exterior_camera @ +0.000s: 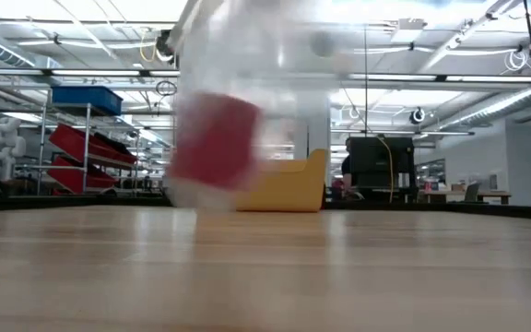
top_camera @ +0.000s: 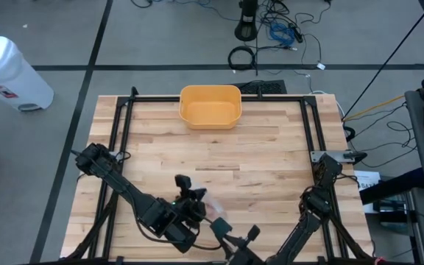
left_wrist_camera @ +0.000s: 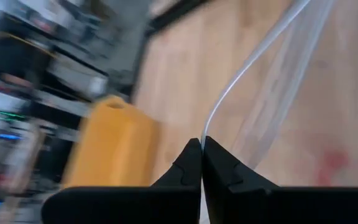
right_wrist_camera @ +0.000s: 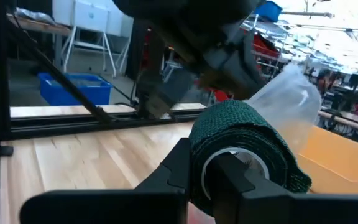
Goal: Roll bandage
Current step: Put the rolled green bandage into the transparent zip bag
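Note:
A dark green bandage roll (right_wrist_camera: 244, 140) with a white core sits in my right gripper (right_wrist_camera: 207, 158), high over the table's near edge (top_camera: 223, 227). Just beyond the roll hangs a clear plastic bag (right_wrist_camera: 289, 99) with red print (exterior_camera: 215, 138). My left gripper (left_wrist_camera: 202, 146) is shut on that bag and stands close to the right gripper, near the table's front middle (top_camera: 193, 200). In the low view the bag hangs blurred, above the tabletop. My left gripper pinches a thin edge of the clear bag (left_wrist_camera: 205, 132) between its two shut fingertips. The film runs away from the fingers, clear of the wood below it. My right gripper holds the roll at its open end: one finger (right_wrist_camera: 178, 165) lies on the green outer wrap, the other (right_wrist_camera: 236, 177) at the white core (right_wrist_camera: 219, 155). The fingers come in level, and the roll is clear of the table.
A yellow bin (top_camera: 210, 105) stands at the table's far edge, in the middle. Bare wood (top_camera: 219, 154) lies between the bin and the grippers. A black frame (top_camera: 120, 118) runs along the table's left, far and right sides.

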`<state>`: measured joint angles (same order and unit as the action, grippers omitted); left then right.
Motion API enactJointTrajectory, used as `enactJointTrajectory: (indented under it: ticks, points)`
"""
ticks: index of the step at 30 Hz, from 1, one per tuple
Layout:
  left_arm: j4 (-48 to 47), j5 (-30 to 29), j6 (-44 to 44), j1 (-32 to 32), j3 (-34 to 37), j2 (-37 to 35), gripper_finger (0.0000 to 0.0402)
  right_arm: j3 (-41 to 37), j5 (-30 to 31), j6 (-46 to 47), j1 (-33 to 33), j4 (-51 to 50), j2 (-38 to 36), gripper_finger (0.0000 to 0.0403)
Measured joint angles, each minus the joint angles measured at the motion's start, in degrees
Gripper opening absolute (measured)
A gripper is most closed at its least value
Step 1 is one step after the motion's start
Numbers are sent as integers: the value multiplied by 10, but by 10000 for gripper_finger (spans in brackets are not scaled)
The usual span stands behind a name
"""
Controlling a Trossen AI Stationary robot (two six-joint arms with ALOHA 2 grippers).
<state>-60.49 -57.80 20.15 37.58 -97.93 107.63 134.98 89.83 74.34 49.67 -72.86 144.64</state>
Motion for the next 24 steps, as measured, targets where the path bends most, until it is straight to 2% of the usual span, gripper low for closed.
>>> enactJointTrajectory:
  ticks: [2,6,8,9,10,14,16,18,21,24]
  points:
    - [-1,-56,-27,-1,0,0,0,0,2,-22,2,14,0,27]
    - [0,-217,-78,1,-10,0,0,0,2,-40,1,23,-3,27]
    - [0,-252,-85,0,-14,0,0,0,2,-45,1,24,-4,27]
    - [0,-242,-82,1,-15,0,0,0,2,-48,1,24,-4,27]
    - [0,-208,-69,1,-15,0,0,0,2,-49,1,24,-4,27]
    - [2,15,9,0,-6,0,0,0,1,-50,11,24,-5,27]
    - [3,97,51,-1,11,0,0,0,-1,-50,20,24,-5,27]
    - [3,138,80,0,27,0,0,0,-4,-50,30,25,-6,27]
    - [17,159,99,3,47,0,5,0,-20,-50,46,29,-10,27]
    - [38,178,100,5,60,0,27,0,-32,-49,60,33,-13,27]
